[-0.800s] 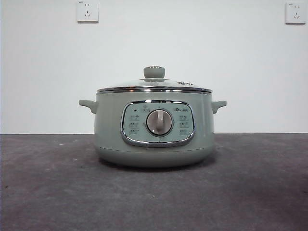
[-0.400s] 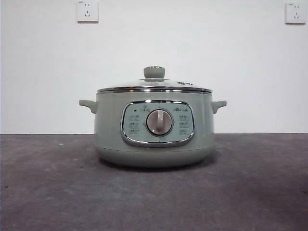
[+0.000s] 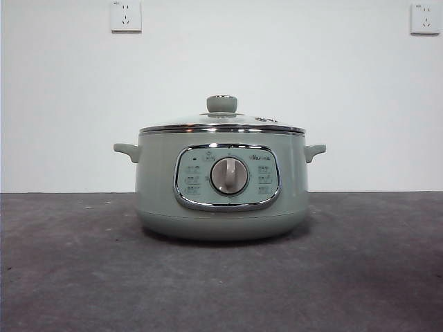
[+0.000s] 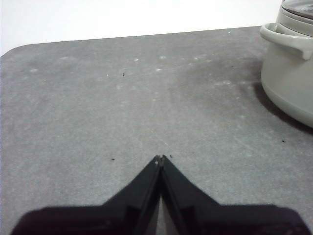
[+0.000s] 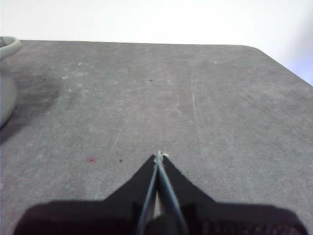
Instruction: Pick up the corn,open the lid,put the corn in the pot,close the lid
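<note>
In the front view the pot [image 3: 221, 185] stood upright in the middle of the grey table [image 3: 69, 277], with its panel [image 3: 227, 177] and dial [image 3: 229, 176] facing the camera; the lid [image 3: 221, 123] sat closed on the pot, its knob [image 3: 221, 104] on top; two sockets [image 3: 125, 15] were on the white wall behind; no gripper showed in this view, and the corn was not visible in any view.

In the left wrist view the left gripper [image 4: 161, 157] hung above bare table, its jaws pressed together and holding nothing; the pot with one handle [image 4: 286, 41] was at the edge of the picture, well apart from the tips.

In the right wrist view the right gripper [image 5: 160, 154] had its jaws together as well, empty, over the table; only a small part of the pot [image 5: 7, 78] was seen at the side.
</note>
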